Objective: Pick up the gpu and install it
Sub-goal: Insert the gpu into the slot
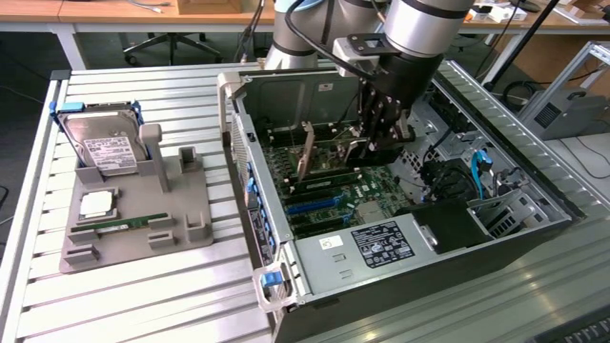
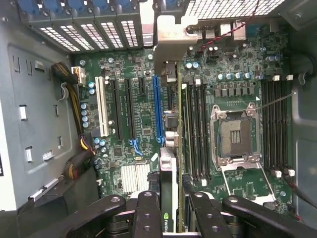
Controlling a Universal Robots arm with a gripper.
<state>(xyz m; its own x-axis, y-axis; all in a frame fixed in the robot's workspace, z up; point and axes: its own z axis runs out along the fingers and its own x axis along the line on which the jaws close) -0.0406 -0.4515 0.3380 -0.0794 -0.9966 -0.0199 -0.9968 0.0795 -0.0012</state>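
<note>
Seen edge-on, the gpu [image 2: 168,168] is a thin black card with its silver end bracket [image 2: 171,47] toward the case's rear slot covers. My gripper [image 2: 171,210] is shut on it, one finger [image 2: 147,213] on each face. In the exterior view the gripper [image 1: 381,146] reaches down into the open computer case [image 1: 286,236] and holds the gpu [image 1: 333,158] upright just above the motherboard [image 1: 362,196]. The card hangs beside the long blue slot [image 2: 157,109], between the white slot [image 2: 103,106] and the memory slots [image 2: 195,129]. Whether it touches a slot I cannot tell.
A grey fixture tray [image 1: 191,207] on the exterior view's left carries a silver hard drive [image 1: 107,151], a processor [image 1: 97,204] and a green memory stick [image 1: 128,226]. Inside the case lie an empty processor socket [image 2: 235,136], blue cables [image 1: 479,171] and a black shroud [image 1: 448,223]. Case walls hem the gripper in.
</note>
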